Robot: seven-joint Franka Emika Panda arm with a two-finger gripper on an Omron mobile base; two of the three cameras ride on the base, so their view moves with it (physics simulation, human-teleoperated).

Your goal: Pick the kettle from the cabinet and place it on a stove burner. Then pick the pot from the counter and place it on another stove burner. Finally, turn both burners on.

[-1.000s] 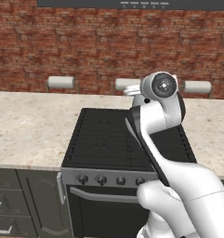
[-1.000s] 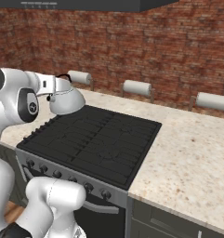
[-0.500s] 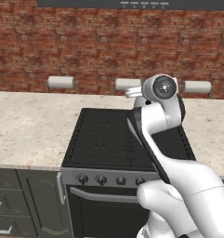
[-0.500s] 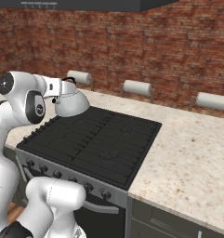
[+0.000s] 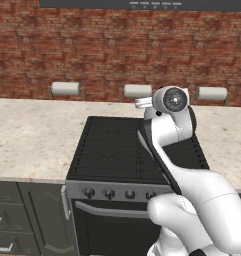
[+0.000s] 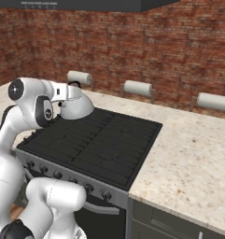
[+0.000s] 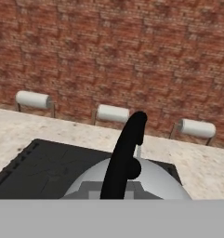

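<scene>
Small silvery-white dome-shaped kettle with thin black arched handle and black lid knob, held in the air well above the right side of the flat black cooktop, clear of the grates. Seen from the hand camera, dome directly below the wrist at 6 o'clock, handle arching up toward 12 o'clock along the line of sight. Two-finger gripper at the end of the white arm, apparently clamped on the top of that handle; fingertips hidden behind the kettle and the wrist, so closure judged from the kettle hanging there rather than seen. In the right base view, kettle at about 11 o'clock of the cooktop, spout side hard to tell.

Key relation for the coming move: kettle straight under the gripper, burner grate straight under the kettle, so a vertical descent likely enough, keeping the dome level.

Outward: steel range front with a row of dark knobs at 6 o'clock of the cooktop. Beige speckled stone counter on both sides. Red brick wall behind, with three white cylindrical rolls on wire holders along it.
</scene>
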